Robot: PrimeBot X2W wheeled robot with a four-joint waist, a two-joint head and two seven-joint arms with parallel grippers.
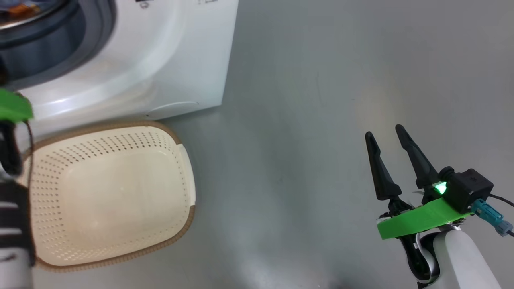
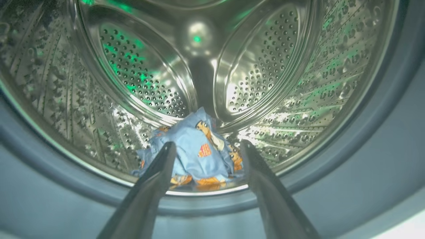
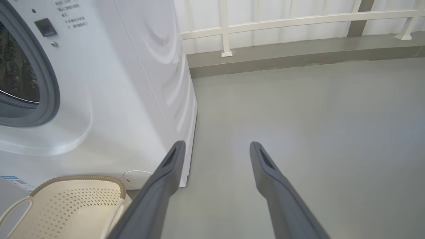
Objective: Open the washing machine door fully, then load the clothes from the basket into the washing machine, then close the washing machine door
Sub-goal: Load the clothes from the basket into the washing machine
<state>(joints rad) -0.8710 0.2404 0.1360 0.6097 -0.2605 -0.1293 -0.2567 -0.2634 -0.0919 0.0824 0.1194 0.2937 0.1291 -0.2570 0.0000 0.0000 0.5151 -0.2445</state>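
Left pincer (image 2: 207, 146): open, fingers spread wide, nothing clamped, pointing into the steel drum (image 2: 298, 66) of the washing machine (image 1: 180, 60).

Clothes (image 2: 192, 149): one crumpled blue heap at the drum's low front edge, just inside the lip and just beyond my fingertips. Cannot tell if the tips touch the cloth.

Basket (image 1: 100, 146): on the floor (image 1: 301, 120) against the machine's lower front corner. Its bottom shows bare, so I judge loading done.

Right pincer (image 1: 384, 131): open, holding nothing, over bare floor well apart from basket and machine.

Step in hand, as I judge it: draw the left pincer out, then shut the door.

How to do it well:
- Keep the fingers spread and back out straight along their own line, so no fold snags and comes along.
- The heap sits close to the lip. A nudge deeper first would keep cloth off the grey gasket (image 2: 365, 149).
- Clear the gasket ring before swinging the arm sideways.
- I cannot tell where the door stands, so find it before reaching.
- Push on the rim and watch for cloth caught at the seal.
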